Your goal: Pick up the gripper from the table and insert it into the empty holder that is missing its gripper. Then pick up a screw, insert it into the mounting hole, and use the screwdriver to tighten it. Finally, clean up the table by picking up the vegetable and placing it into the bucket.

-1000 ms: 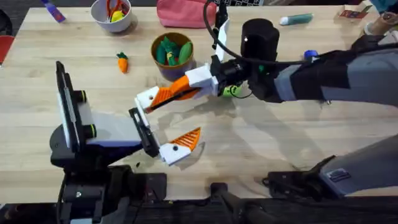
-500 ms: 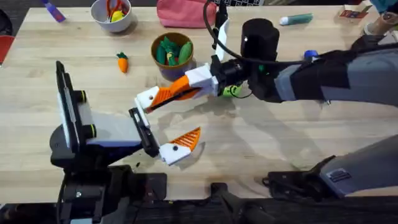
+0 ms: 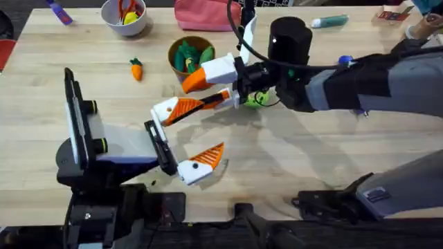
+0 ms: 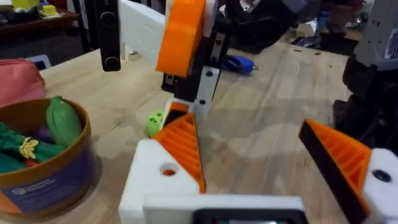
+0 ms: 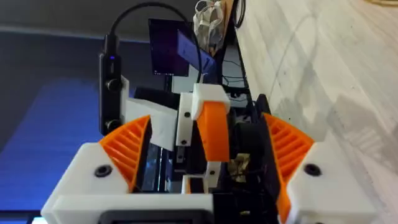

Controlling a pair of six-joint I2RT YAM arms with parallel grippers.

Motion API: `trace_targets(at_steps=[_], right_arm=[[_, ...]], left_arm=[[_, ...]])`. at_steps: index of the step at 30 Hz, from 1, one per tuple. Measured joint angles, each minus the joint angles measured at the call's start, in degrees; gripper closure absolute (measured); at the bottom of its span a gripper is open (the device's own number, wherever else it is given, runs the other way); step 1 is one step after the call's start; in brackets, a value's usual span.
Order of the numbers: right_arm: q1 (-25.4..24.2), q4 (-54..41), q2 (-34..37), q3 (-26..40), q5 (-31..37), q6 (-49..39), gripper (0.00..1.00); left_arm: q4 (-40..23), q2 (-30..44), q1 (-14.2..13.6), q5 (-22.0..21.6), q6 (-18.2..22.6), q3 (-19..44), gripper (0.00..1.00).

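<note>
The orange ribbed gripper [image 3: 185, 107] sits in the white holder [image 3: 165, 111] on the far finger of my left gripper [image 3: 216, 124], which is open. In the left wrist view the gripper [image 4: 183, 146] lies along the holder [image 4: 149, 180], above its mounting hole [image 4: 168, 170]. My right gripper [image 3: 202, 91] stands open around that finger, its pads [image 5: 127, 146] apart from the orange piece [image 5: 211, 127]. The carrot [image 3: 136, 69] lies at the far left. The bucket [image 3: 192, 59] holds green toys. The blue screwdriver [image 3: 345, 62] shows behind the right arm. The screw is out of view.
A green disc [image 3: 257, 99] lies under the right wrist. At the back stand a white bowl with scissors [image 3: 124, 14], a pink pouch [image 3: 204, 14], a black cylinder [image 3: 287, 38] and a teal marker [image 3: 329, 22]. Bare wood lies to the right of the left gripper.
My right gripper has opened: its far finger has swung away toward the bucket, letting go of the orange gripper, which stays in the holder. The left arm has not moved.
</note>
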Motion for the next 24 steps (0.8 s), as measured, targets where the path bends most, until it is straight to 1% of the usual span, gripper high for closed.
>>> trace_targets(at_steps=[19, 24], right_arm=[[0.00, -0.03, 0.00, 0.00, 0.02, -0.10, 0.061], [-0.25, -1.34, -0.03, 0.04, 0.04, -2.65, 0.059]], left_arm=[[0.00, -0.02, 0.00, 0.00, -0.13, 0.00, 0.016], [0.00, -0.02, 0.00, 0.00, -0.13, 0.00, 0.015]])
